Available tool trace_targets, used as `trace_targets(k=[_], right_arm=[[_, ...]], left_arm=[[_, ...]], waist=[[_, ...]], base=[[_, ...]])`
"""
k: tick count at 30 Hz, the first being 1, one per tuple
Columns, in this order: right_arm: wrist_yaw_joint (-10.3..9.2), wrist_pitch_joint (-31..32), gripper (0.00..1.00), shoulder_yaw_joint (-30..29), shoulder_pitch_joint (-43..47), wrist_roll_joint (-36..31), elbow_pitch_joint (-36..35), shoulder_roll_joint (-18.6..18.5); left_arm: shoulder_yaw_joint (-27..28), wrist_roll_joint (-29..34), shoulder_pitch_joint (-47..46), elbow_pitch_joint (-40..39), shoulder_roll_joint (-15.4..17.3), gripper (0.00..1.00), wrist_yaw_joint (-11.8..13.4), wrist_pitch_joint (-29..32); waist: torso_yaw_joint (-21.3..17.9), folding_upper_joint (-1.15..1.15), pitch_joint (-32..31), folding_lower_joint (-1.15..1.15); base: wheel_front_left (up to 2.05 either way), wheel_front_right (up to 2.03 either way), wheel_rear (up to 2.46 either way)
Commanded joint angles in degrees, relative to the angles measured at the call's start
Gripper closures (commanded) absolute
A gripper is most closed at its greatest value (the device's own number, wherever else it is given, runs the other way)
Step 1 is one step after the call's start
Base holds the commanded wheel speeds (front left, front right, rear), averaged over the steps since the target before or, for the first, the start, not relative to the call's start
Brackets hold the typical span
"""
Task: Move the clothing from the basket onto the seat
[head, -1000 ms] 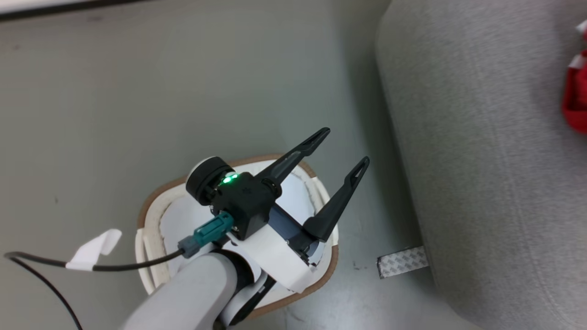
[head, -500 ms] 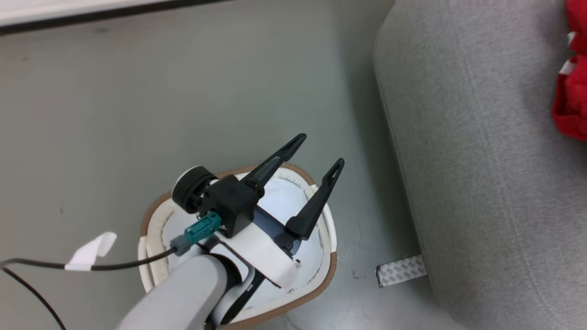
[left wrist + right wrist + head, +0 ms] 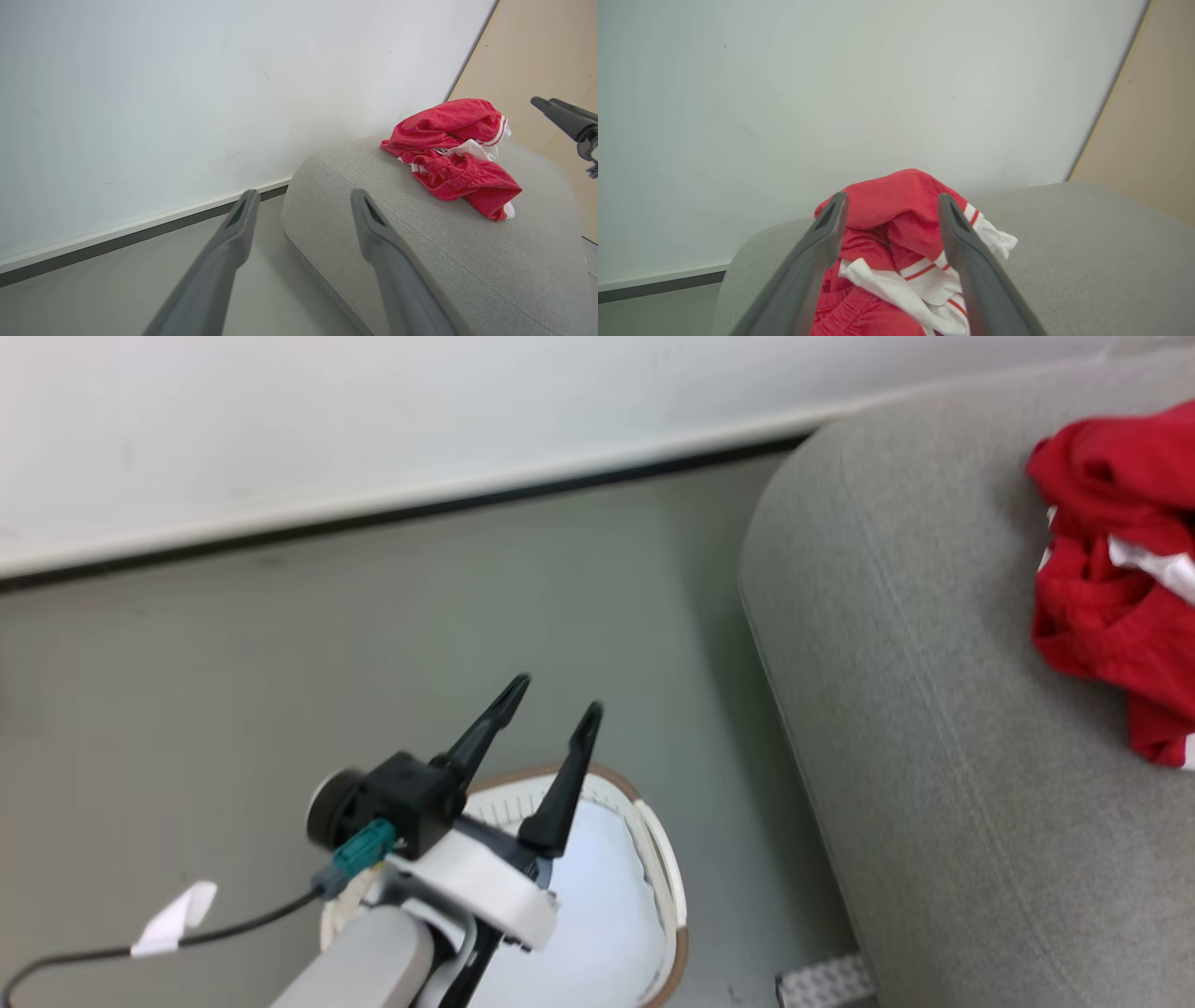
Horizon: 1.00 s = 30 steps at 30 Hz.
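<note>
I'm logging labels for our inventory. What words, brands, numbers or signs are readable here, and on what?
No readable text anywhere.
Clothing: white stripes, no print or brand visible.
White tag: blank on the side shown.
Grey tape: fine pattern, too small to tell whether it is lettering.
Basket: no label visible.

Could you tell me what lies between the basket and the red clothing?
Between basket and clothing: bare floor, then bare seat, in the head view.
</note>
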Motion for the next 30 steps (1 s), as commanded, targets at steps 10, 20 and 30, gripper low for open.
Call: trace_targets(k=[10,20,30], right_arm=[[-0.13,-0.1,0.00,5.3,15.7,-2.5,-16.4,5.0],[-0.13,-0.1,0.00,9.2,26.1,-4.0,-21.2,10.1],[-0.13,-0.1,0.00,11.7,33.0,-5.0,-20.5,12.4]], left_arm=[[5.2,-3.4,10.6,6.7,-0.2,0.00,3.8,-3.9],[13.7,-0.6,18.9,5.4,-1.8,0.00,5.6,-4.2],[21.6,3.7,25.9,5.1,-6.0,0.00,3.0,-4.2]], waist=[[3.9,0.00,-15.0,0.01],[7.2,0.00,-19.5,0.01],[9.5,0.00,-21.7,0.01]], base=[[0.00,0.00,0.00],[0.00,0.00,0.00],[0.00,0.00,0.00]])
